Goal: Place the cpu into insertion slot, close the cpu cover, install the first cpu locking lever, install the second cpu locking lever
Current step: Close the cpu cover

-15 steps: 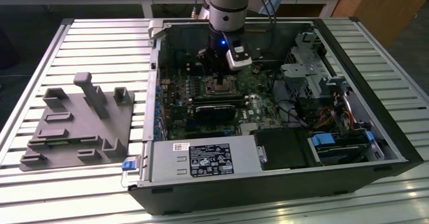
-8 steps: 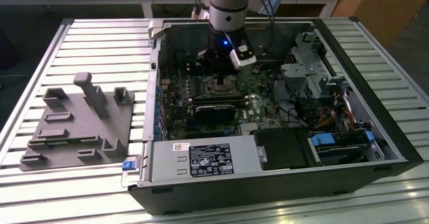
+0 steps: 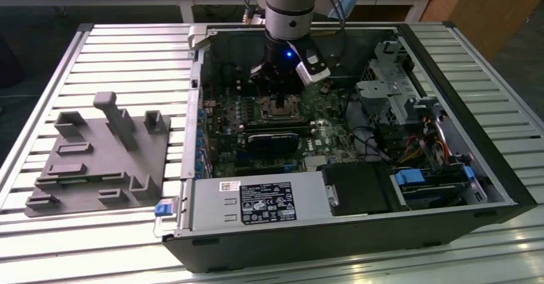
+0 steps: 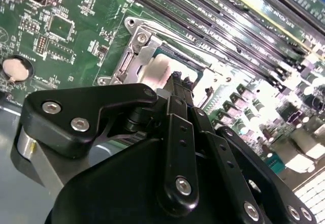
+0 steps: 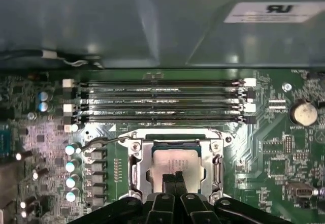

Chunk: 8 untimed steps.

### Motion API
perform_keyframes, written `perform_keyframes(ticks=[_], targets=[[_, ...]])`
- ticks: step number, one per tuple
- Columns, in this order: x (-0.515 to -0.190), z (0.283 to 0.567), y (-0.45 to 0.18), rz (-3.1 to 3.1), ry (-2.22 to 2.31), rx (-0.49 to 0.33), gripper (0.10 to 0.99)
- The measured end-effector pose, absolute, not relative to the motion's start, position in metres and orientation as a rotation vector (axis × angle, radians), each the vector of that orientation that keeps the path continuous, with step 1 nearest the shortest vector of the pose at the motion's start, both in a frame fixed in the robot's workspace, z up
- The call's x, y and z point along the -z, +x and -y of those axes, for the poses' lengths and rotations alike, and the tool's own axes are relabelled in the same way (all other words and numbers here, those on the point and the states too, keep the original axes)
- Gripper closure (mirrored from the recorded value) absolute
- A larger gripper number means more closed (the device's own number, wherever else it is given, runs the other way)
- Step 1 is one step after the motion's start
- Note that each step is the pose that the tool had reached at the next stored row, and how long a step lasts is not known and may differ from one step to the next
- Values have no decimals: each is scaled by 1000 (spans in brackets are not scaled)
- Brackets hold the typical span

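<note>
At the hand [image 5: 173,176], fingers shut side by side with nothing gripped, tips down on or just above one edge of the cpu [image 5: 175,159]; cannot tell from either wrist view whether touching. Seated flat within the window of the cpu cover [image 5: 135,169], apparently folded down around it. Probably light, rigid and slick on its silvery top, yet delicate on the underside: best taken by opposite edges, never slid or pressed off-centre. As for the cover, likely thin, stiff and a little springy, better pushed on the frame than through the chip. Just beside the cover, a thin wire locking lever [image 5: 104,141]; hooked or free, cannot tell. Near the cover on one side, long memory slots [image 5: 160,99]; on another, a row of capacitors [image 5: 70,166]; all on a crowded green motherboard [image 5: 274,148], so little room for sideways travel. Farther out from the cover, an open computer case [image 3: 340,246] lying on a slatted metal worktop [image 3: 127,55], with a grey fixture block [image 3: 93,163] well apart toward the exterior view's left.
</note>
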<state>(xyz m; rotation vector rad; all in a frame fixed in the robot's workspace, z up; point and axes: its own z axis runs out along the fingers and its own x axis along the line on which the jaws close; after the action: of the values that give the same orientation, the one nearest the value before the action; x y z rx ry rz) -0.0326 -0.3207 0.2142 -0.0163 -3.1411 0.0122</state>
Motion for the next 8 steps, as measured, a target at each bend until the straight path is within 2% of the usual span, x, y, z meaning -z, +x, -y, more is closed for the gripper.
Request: perform_keyframes(ticks=[8], targets=[[-214,321,-35,3187,-52,-13,980]])
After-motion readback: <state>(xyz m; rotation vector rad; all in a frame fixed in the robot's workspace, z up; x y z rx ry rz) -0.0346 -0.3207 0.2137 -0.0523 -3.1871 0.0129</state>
